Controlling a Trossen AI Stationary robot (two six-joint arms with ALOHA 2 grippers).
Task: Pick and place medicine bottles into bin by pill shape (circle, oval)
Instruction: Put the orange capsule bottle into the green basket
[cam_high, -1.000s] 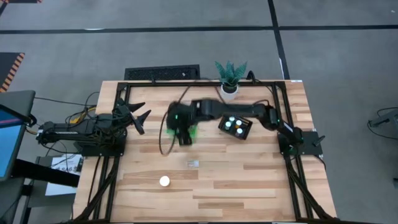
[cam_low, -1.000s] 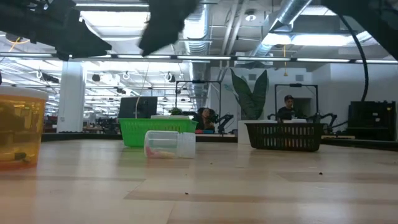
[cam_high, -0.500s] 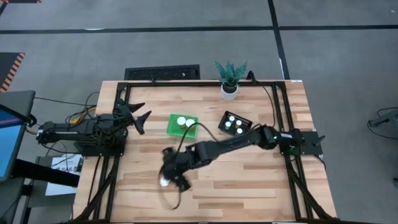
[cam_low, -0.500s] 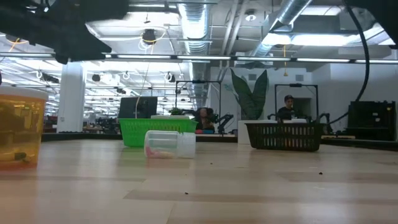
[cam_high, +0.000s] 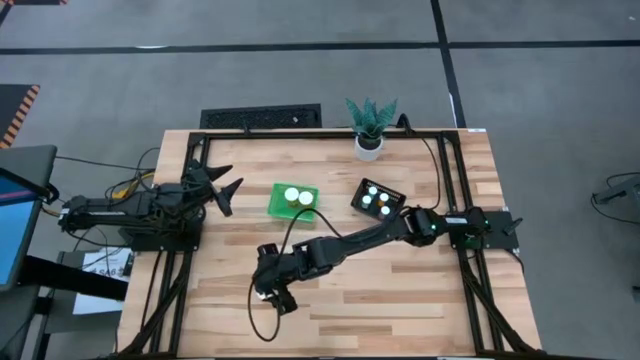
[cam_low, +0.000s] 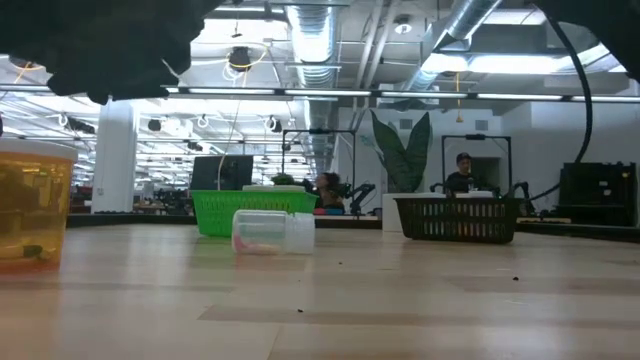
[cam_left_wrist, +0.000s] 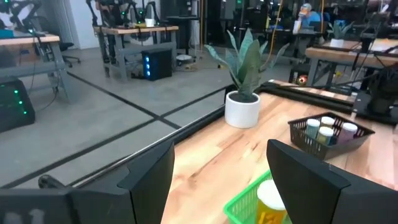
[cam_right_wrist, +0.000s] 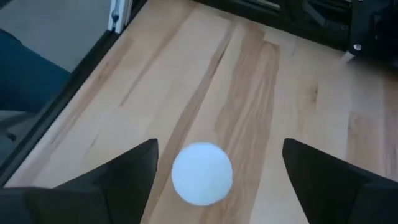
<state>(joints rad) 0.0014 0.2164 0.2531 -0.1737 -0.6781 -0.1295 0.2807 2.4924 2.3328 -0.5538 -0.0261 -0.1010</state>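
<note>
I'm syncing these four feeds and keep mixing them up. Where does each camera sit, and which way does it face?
High view: overhead, straight down on the table; both arms show.
Low view: tabletop level, looking across at a lying bottle; dark arm parts overhead.
Left wrist view: past the open left gripper toward the potted plant.
Right wrist view: down between the open right gripper onto a white cap.
Shared: green bin and black bin appear in the high, low and left wrist views.

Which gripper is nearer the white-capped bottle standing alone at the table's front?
Right. The right gripper hangs open directly over that bottle; the left gripper waits open near the table's left edge.
</note>
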